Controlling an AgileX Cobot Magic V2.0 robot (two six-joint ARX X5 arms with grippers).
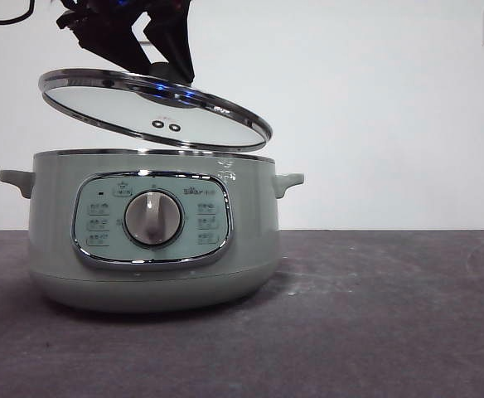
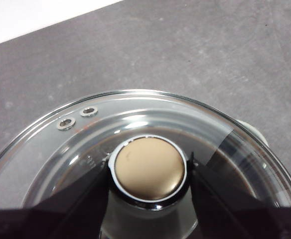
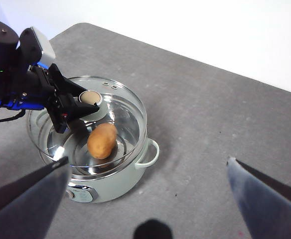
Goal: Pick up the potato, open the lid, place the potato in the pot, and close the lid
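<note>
With the potato [image 3: 102,141] already in the pot [image 1: 60,224], lower the tilted lid [image 1: 101,104], upper left, level onto the rim, left gripper [image 2: 149,172] clamped on its knob; right gripper [image 3: 148,189] waits, jaws apart.

The print on the pot's [image 1: 151,274] control panel [image 1: 152,218] is too small to read.

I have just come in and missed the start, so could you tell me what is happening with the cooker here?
The left pincer is shut on the knob of the lid, holding it tilted just above the pot. The potato already lies inside the pot, seen through the glass. The right pincer is open and empty, held high over the table, away from the pot. Only setting the lid back on the rim remains.
</note>
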